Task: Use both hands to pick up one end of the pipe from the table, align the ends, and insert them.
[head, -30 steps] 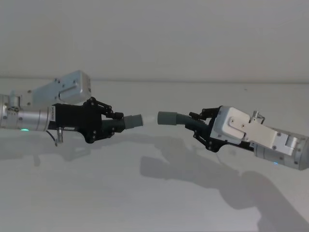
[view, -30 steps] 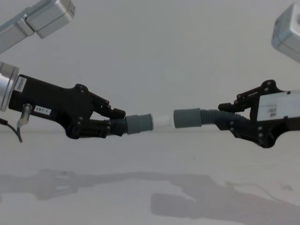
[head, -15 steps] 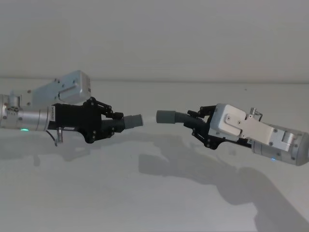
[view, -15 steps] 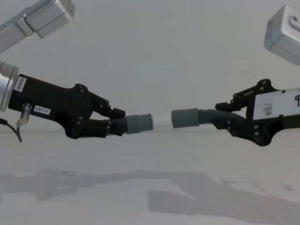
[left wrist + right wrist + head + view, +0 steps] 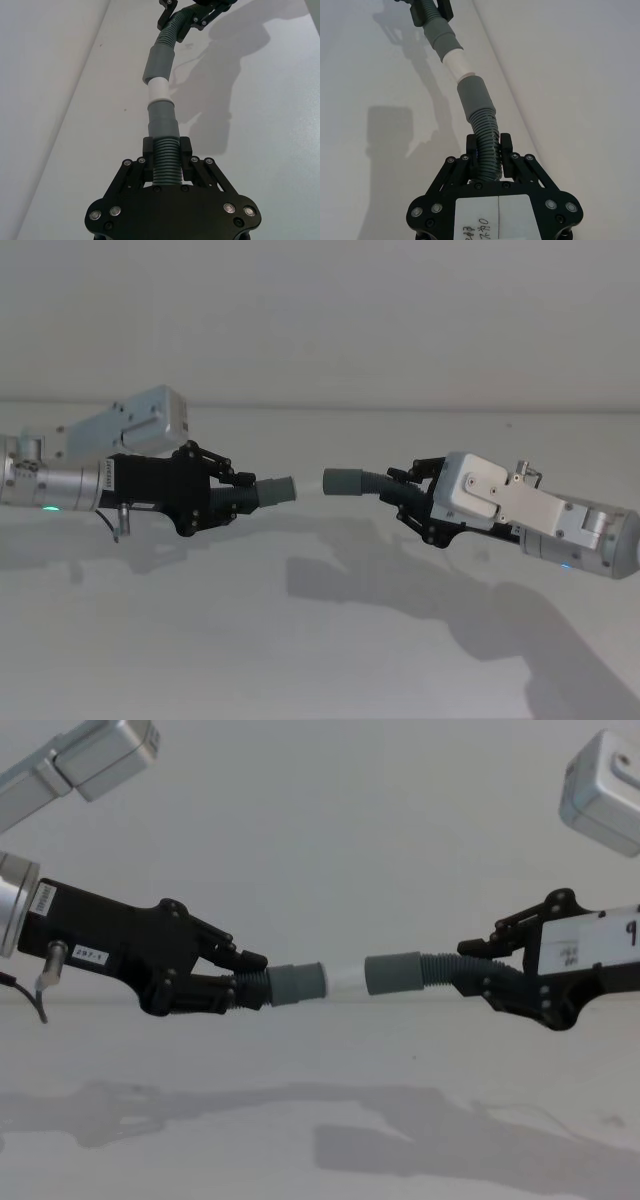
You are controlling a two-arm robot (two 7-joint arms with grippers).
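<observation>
Straight piece and curved piece protrude past clamping fingers.

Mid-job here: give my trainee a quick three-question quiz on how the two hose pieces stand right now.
1. True or false: both hose pieces are held above the table.
2. Which gripper holds the straight piece with the white tip: A left gripper, B right gripper?
3. Fill in: the white tip sits at the mouth of the curved piece's grey ____.

Key: 1 true. 2 A. 3 cuff.
</observation>
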